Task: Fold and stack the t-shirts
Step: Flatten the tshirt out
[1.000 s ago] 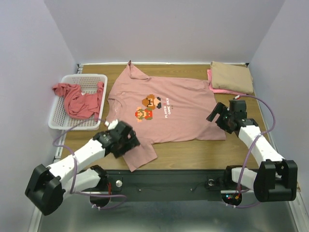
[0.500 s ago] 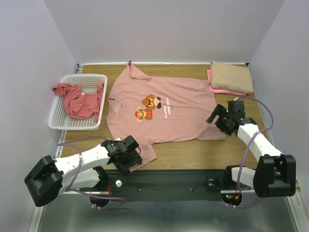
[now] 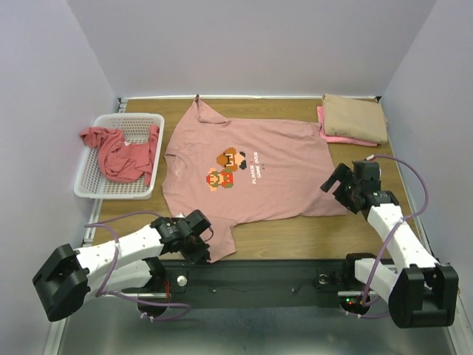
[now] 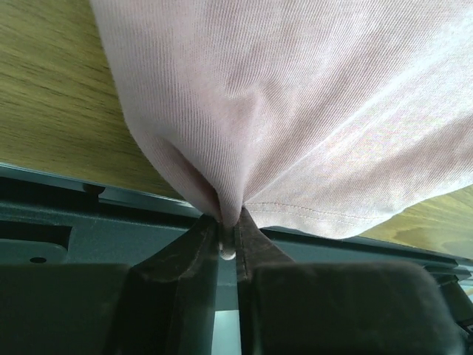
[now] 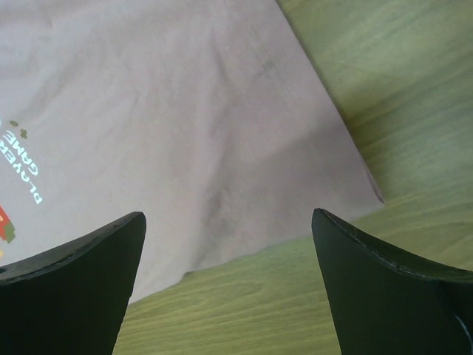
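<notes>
The dusty-pink t-shirt [image 3: 251, 174] with a pixel graphic lies spread flat in the middle of the table. My left gripper [image 3: 199, 242] is at its near left sleeve [image 4: 295, 111], shut on a pinch of the sleeve's edge [image 4: 228, 214]. Over the shirt's near right hem corner [image 5: 325, 163] hovers my right gripper [image 3: 336, 183], open with nothing between its fingers [image 5: 74, 259]. A coral-red t-shirt [image 3: 118, 155] lies crumpled in the basket. At the back right, a folded tan t-shirt [image 3: 355, 117] rests on a folded bright pink one [image 3: 336, 136].
A white mesh basket [image 3: 92, 188] stands at the left side of the table. The black front rail [image 3: 259, 270] runs along the near edge right below the held sleeve. Pale grey walls close in the left, back and right sides.
My left gripper moved toward the near edge down the sleeve and closed on the sleeve's edge. The right arm drew slightly back toward the near right, still open.
</notes>
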You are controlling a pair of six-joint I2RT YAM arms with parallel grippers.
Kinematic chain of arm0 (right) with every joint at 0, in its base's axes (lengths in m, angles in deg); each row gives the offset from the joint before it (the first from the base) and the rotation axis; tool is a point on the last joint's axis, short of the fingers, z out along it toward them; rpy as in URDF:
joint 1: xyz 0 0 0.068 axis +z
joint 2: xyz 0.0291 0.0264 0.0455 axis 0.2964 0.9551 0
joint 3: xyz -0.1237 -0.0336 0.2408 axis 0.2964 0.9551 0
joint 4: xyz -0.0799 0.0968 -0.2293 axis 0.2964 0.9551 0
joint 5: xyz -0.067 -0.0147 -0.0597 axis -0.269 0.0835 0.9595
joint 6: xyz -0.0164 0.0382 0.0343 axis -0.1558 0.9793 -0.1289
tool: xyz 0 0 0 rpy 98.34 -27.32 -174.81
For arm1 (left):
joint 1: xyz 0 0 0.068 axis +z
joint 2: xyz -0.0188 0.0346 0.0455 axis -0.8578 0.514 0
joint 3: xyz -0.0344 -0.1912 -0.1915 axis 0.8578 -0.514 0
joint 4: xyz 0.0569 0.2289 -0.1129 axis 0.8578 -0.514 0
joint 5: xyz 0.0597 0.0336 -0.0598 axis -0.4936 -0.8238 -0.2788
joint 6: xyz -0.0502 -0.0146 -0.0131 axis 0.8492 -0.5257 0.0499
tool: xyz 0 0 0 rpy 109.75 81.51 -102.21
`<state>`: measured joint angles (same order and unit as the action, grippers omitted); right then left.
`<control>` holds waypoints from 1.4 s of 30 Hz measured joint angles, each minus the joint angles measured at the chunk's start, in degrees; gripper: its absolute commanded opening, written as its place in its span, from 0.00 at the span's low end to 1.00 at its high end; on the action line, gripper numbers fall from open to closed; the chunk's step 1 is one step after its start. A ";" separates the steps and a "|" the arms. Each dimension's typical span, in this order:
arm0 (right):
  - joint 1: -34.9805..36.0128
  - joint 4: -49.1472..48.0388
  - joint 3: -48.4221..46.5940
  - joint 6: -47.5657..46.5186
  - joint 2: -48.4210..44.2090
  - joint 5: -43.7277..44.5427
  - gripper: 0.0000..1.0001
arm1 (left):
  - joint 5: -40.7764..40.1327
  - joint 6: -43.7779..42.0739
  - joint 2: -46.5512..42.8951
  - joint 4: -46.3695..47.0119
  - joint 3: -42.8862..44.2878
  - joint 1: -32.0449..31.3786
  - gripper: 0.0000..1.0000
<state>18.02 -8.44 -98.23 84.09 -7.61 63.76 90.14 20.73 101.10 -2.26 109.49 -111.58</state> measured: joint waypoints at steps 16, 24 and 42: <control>0.00 7.78 3.65 8.70 -2.01 7.26 0.76 | -3.93 -1.90 -4.63 -0.98 0.28 0.11 0.00; 0.00 4.76 5.16 9.05 5.18 8.94 0.62 | -5.68 -2.38 -6.03 -1.14 1.73 0.11 0.00; 0.00 -1.53 7.96 8.81 5.55 10.14 0.00 | -5.62 -2.40 -9.79 -1.09 1.64 0.11 0.00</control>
<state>18.02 -9.97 -90.27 92.90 -2.06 73.90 84.52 18.32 91.31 -3.35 111.13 -111.47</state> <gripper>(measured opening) 0.179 0.181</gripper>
